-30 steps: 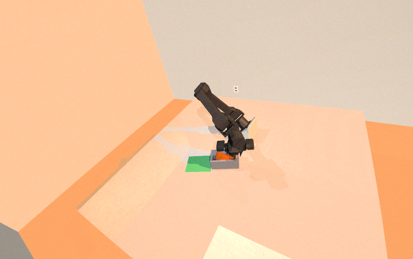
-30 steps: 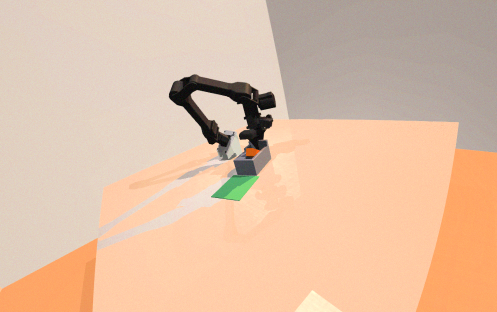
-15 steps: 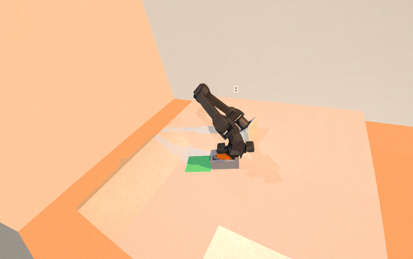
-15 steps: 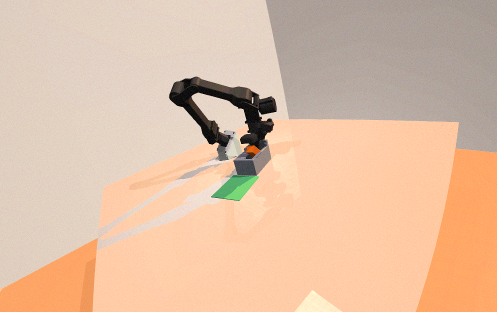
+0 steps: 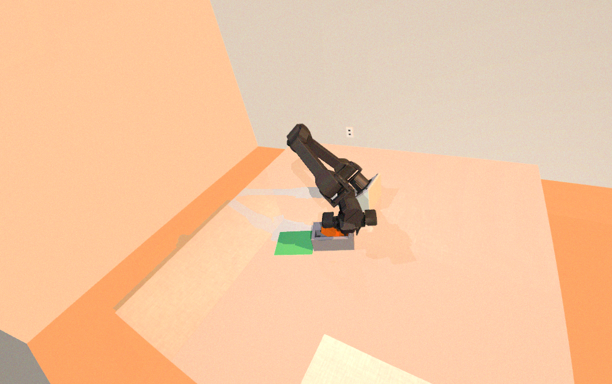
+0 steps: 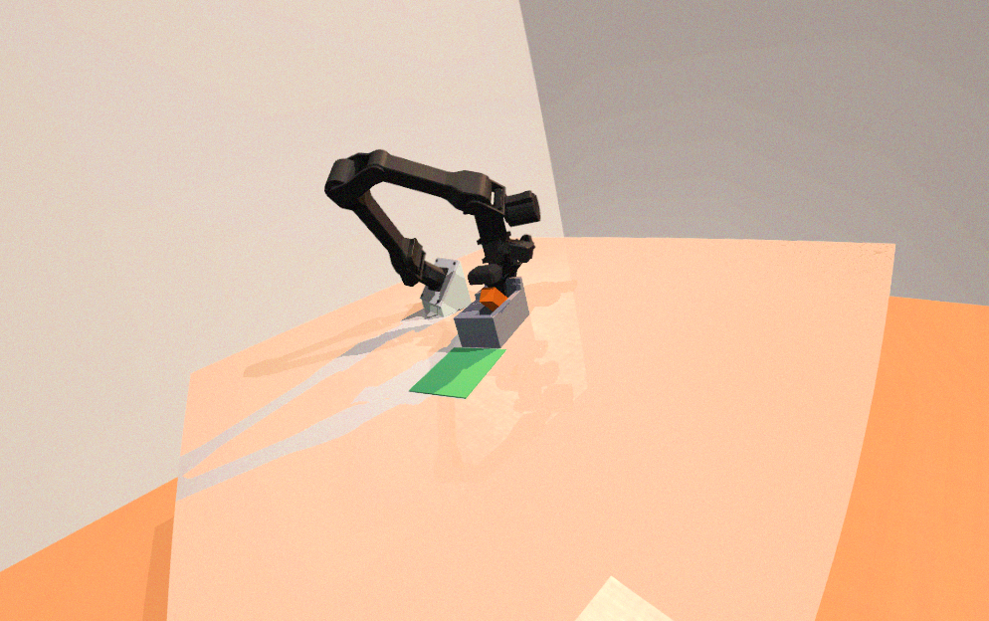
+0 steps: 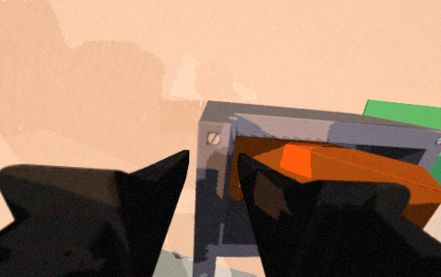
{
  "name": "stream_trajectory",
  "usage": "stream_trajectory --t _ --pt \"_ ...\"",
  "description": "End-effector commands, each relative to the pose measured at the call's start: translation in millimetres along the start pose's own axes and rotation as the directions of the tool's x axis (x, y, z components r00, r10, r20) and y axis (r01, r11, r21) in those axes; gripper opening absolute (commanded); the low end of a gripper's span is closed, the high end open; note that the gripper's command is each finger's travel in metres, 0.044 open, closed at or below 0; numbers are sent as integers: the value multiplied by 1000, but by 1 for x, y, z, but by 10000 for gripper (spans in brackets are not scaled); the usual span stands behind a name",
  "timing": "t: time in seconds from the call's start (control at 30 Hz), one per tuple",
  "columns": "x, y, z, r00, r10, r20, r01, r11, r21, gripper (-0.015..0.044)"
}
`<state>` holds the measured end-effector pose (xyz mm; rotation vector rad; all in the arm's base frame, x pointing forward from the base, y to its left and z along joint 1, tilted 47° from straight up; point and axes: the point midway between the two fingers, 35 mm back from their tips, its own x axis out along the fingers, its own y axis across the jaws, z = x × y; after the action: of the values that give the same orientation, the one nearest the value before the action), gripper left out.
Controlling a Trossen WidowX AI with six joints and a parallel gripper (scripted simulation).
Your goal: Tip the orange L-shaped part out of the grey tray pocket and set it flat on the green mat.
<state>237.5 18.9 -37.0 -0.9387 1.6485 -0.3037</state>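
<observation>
The orange L-shaped part (image 5: 331, 231) (image 6: 493, 298) (image 7: 365, 164) is tilted in the grey tray (image 5: 333, 244) (image 6: 476, 332) (image 7: 280, 122). Its end toward the mat is raised to about the rim or above it; the L-shaped end is low at the far end from the mat. My gripper (image 7: 214, 157) is partly open with nothing between its fingers. In the wrist view, one fingertip overlaps the low L-shaped end and the other is outside the tray's end wall. Whether the finger touches the part is unclear. The green mat (image 5: 293, 248) (image 6: 468, 377) (image 7: 413, 113) lies beside the tray and holds nothing.
The arm's pale base (image 6: 444, 295) stands behind the tray. The tray walls rise around the part, with screw heads (image 7: 213, 138) (image 7: 439, 140) at its corners. A pale sheet (image 5: 351, 362) (image 6: 622, 605) shows at the bottom edge of the top and exterior views.
</observation>
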Motion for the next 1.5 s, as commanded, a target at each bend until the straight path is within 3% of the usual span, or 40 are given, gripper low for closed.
stream_trajectory --t 0.0,0.43,0.73,1.47 --pt "0 0 0 1000 1 -1 -1 1000 1 180" --pt "-19 10 -1 1000 -2 -10 2 1000 0 180" --pt "-106 -1 -1 1000 0 -10 0 1000 -2 180" --pt "-103 0 0 1000 -2 0 2 1000 -4 180"
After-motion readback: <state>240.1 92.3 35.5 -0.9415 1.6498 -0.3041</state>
